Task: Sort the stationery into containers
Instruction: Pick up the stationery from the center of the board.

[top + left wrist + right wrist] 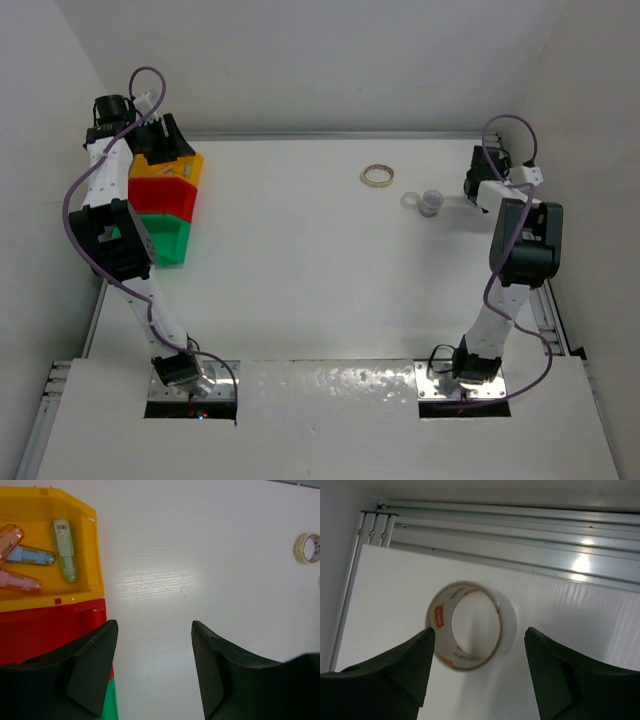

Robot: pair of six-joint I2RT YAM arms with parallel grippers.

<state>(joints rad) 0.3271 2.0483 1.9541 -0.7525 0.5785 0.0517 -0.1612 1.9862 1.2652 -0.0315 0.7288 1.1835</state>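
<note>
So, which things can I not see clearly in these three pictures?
- Red bin, left wrist view: inside hidden behind the left hand.
- Green bin, same view: only a sliver, cut by the bottom edge.
- Orange capsule in the yellow bin: cut by the left edge.
- Tape roll, right wrist view: label print blurred.
- Clear rings, top view: too small to count.

White table (300, 280), plain white walls (330, 60), alu rails (520, 540) at edge
</note>
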